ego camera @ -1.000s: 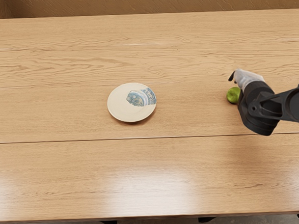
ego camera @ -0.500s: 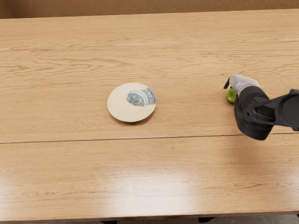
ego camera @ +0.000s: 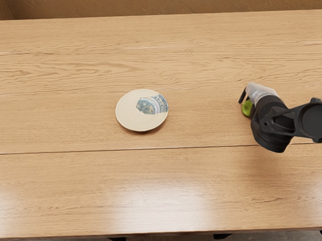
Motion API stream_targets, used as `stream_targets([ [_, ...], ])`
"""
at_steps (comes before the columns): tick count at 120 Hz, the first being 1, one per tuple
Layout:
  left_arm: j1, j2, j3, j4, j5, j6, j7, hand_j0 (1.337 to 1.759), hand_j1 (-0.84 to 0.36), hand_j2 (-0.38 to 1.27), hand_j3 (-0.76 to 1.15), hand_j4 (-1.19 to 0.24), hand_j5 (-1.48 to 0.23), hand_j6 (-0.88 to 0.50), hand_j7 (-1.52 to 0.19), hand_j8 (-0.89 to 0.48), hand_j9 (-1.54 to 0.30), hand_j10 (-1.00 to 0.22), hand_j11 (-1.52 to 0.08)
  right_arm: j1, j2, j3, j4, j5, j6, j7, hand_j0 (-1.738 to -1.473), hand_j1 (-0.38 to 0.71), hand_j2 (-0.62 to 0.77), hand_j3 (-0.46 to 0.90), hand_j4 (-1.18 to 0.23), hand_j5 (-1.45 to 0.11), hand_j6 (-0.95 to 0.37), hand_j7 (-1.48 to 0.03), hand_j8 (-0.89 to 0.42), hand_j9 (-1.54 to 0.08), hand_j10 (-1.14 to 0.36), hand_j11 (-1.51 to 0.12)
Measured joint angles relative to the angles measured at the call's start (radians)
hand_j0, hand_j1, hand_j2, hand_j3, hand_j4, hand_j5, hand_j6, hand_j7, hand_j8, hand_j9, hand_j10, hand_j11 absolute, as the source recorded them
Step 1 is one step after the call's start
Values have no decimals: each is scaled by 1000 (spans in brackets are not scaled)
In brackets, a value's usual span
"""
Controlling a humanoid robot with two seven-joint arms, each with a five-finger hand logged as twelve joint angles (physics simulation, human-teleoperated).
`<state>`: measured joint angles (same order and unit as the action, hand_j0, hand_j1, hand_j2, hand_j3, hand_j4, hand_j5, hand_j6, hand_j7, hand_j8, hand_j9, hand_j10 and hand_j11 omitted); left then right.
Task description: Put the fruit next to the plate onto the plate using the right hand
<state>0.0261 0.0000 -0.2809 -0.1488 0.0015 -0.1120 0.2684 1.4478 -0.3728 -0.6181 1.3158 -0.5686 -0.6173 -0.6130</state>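
A cream plate with a blue pattern on its right side lies near the middle of the table. A small green fruit sits far to the right of it, mostly covered by my right hand. The hand's pale back is above and right of the fruit and a dark finger is at the fruit's upper left, so only a sliver of green shows. The dark forearm comes in from the right edge. The left arm is out of view.
The wooden table spans the whole view, with its front edge near the bottom and a wall behind its far edge. Bare wood lies between the fruit and the plate.
My right hand has moved left and down over the fruit and closed around it. Much less of the fruit shows now. The plate has not moved.
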Motion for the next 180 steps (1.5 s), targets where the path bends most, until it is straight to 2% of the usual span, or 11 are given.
stream_targets([
  [47,0,0,0,0,0,0,0,1658,337,2,0,-10,-13,-10,-13,-10,-13,-10,-13,-9,0,14,1,1,3,0,-1648,230,99,-1,-716,-781,-456,-856,-382,-816,-570,-837],
  [75,0,0,0,0,0,0,0,1658,337,2,0,-10,-13,-10,-13,-10,-13,-10,-13,-11,-4,84,2,8,8,0,-1649,198,161,0,-731,-926,-499,-935,-371,-933,-565,-931],
  [90,0,0,0,0,0,0,0,1658,337,2,0,-10,-13,-10,-13,-10,-13,-10,-13,-9,-8,187,4,11,8,1,-1651,193,338,0,-736,-970,-561,-960,-401,-971,-586,-962],
  [106,0,0,0,0,0,0,0,1658,337,2,0,-10,-13,-10,-13,-10,-13,-10,-13,-11,4,342,14,13,9,1,-1651,203,359,0,-725,-1013,-562,-971,-386,-996,-571,-990],
  [128,0,0,0,0,0,0,0,1658,337,2,0,-10,-13,-10,-13,-10,-13,-10,-13,-21,71,449,27,15,9,0,-1652,165,324,1,-719,-1037,-593,-977,-405,-1019,-598,-997],
  [153,0,0,0,0,0,0,0,1658,337,2,0,-10,-13,-10,-13,-10,-13,-10,-13,-46,146,615,29,17,9,0,-1655,210,434,1,-716,-1049,-616,-980,-430,-1029,-570,-1004],
  [169,0,0,0,0,0,0,0,1658,337,2,0,-10,-13,-10,-13,-10,-13,-10,-13,-69,187,679,8,15,9,1,-1657,240,475,0,-719,-1046,-625,-981,-432,-1023,-547,-1003],
  [180,0,0,0,0,0,0,0,1658,337,2,0,-10,-13,-10,-13,-10,-13,-10,-13,-93,242,693,-46,12,8,0,-1657,271,540,0,-724,-1040,-619,-982,-430,-1024,-540,-1002],
])
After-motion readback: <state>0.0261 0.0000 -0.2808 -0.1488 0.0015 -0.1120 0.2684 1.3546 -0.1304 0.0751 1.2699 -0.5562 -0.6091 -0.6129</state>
